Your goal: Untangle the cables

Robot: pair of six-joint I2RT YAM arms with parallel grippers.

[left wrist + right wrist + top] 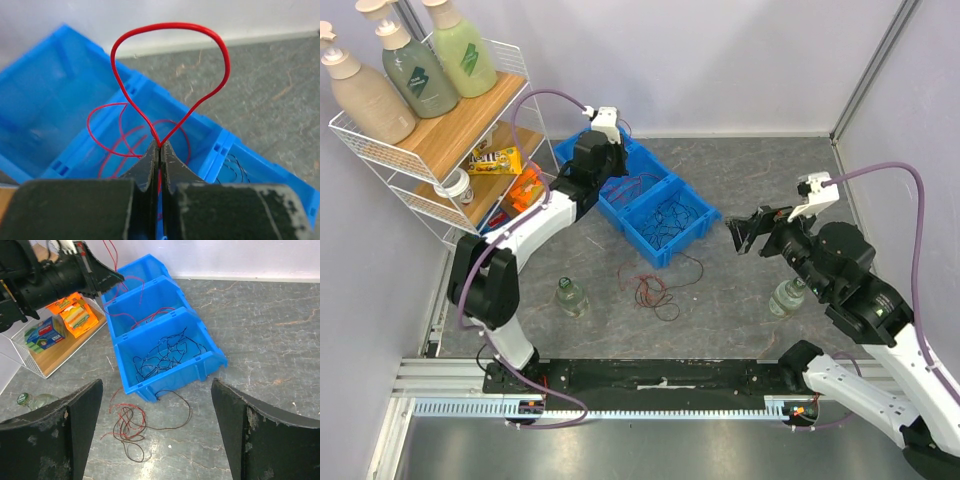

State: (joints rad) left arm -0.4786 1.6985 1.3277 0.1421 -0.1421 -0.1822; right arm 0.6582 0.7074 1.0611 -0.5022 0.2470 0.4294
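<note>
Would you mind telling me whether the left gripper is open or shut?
The left gripper is shut on the red wire: its jaws meet, pinching the loop's base.

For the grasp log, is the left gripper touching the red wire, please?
Touching: the left wrist view shows the left gripper pinching the red wire.

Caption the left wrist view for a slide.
Left gripper shut on a red wire looping up over the blue bin.

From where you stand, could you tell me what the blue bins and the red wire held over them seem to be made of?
Blue bins: likely moulded plastic, smooth with a slight sheen, ribbed walls. Red wire: probably glossy plastic-insulated strand; it holds a springy loop.
</note>
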